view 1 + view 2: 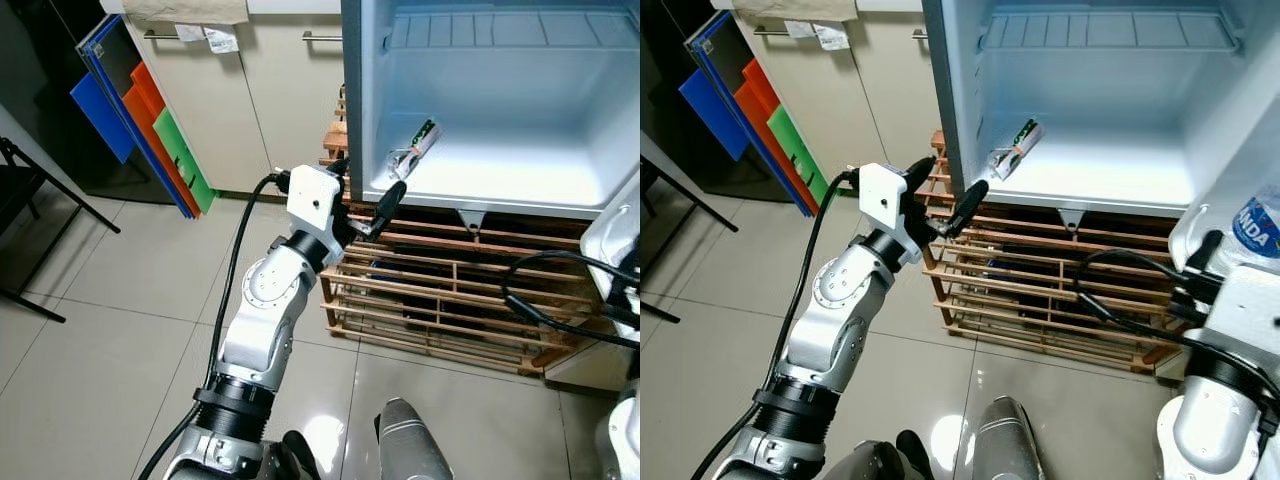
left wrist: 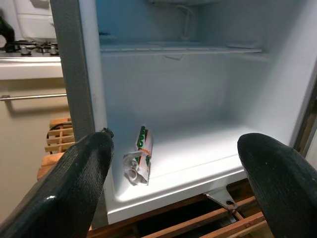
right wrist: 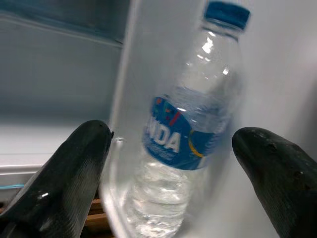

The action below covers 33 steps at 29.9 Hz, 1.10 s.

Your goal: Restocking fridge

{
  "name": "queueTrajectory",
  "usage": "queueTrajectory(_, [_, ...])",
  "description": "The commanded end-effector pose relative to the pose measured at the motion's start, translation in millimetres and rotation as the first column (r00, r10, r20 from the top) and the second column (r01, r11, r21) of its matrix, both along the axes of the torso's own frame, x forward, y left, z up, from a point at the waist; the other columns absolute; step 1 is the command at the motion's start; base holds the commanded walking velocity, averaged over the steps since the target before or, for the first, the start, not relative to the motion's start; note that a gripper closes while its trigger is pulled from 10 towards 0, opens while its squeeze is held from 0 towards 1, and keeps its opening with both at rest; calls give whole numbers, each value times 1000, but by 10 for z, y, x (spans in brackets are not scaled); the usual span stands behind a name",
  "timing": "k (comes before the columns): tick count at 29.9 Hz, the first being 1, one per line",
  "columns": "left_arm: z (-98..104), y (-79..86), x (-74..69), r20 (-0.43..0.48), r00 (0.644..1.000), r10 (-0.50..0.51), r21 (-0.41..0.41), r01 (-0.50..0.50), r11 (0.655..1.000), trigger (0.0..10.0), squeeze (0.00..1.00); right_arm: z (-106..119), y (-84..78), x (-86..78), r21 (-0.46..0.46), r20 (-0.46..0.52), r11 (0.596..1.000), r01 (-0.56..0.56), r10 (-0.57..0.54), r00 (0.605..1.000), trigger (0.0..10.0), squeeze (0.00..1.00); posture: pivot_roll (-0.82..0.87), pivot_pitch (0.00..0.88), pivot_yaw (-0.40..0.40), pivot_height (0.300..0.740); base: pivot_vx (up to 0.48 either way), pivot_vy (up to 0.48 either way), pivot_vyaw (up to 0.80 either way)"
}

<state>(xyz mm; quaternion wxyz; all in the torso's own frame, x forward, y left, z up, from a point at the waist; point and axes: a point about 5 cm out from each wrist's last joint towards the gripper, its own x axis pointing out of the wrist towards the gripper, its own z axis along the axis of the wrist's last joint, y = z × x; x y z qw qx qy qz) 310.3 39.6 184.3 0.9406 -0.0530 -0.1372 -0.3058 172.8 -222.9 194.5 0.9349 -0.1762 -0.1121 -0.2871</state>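
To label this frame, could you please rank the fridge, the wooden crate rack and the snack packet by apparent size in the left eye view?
1. fridge
2. wooden crate rack
3. snack packet, far smallest

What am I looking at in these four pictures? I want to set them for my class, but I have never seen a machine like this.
This is a humanoid robot restocking a small open fridge that stands on a wooden crate rack. The two wide pictures come from cameras in its head, looking down past its own silver arms. The other two come from cameras on its wrists, each looking out between two black fingers.

The left end effector is raised at the fridge's lower left corner, fingers apart and holding nothing. On the fridge floor lies one small green and white packet. The right end effector is also open; it faces a clear water bottle with a blue cap and label, standing in the white door shelf, not gripped.
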Motion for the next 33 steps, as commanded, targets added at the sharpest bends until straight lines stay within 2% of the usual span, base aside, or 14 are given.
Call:
queueTrajectory(1, [-48, 68, -16, -17, 999, 29, 18, -29, 999, 10000, 0, -31, 97, -35, 0, -16, 997, -74, 74, 997, 10000, 0, -383, 124, 125, 718, 0, 0, 0])
queueTrajectory(6, [-179, 239, -36, -83, 992, 90, 2, -90, 996, 10000, 0, -108, 193, -124, 11, -49, 976, -219, 219, 975, 10000, 0, -378, 125, 108, 718, 0, 0, 0])
queueTrajectory(8, [-198, 288, -53, -91, 990, 110, -6, -111, 994, 10000, 0, -139, 179, -139, 29, -62, 976, -217, 218, 974, 10000, 0, -374, 122, 105, 718, 0, 0, 0])
queueTrajectory(10, [-229, 416, -101, -109, 980, 164, -24, -168, 986, 10000, 0, -241, 100, -132, 95, -94, 980, -175, 184, 979, 10000, 0, -366, 118, 106, 718, 0, 0, 0])
queueTrajectory(13, [-204, 506, -103, -88, 971, 223, -23, -226, 974, 10000, 0, -314, 60, -29, 149, -79, 975, -167, 180, 981, 10000, 0, -350, 111, 120, 718, 0, 0, 0])
queueTrajectory(19, [-123, 497, -10, -60, 961, 270, -24, -272, 962, 10000, 0, -375, 120, 263, 189, -37, 949, -252, 263, 964, 10000, 0, -345, 93, 127, 718, 0, 0, 0])
queueTrajectory(28, [-122, 494, 36, -69, 954, 291, -19, -293, 956, 10000, 0, -436, 130, 323, 181, -47, 938, -295, 308, 950, 10000, 0, -340, 87, 121, 718, -189, 0, 0])
queueTrajectory(30, [-128, 496, 42, -71, 953, 296, -22, -298, 954, 10000, 0, -495, 147, 310, 178, -66, 931, -319, 335, 940, 10000, 0, -339, 88, 118, 718, 0, 0, 0])
queueTrajectory(33, [-150, 477, 46, -77, 954, 290, -16, -292, 956, 10000, 0, -642, 208, 282, 209, -122, 895, -394, 424, 898, 10000, 0, -341, 89, 117, 718, 0, 0, 0])
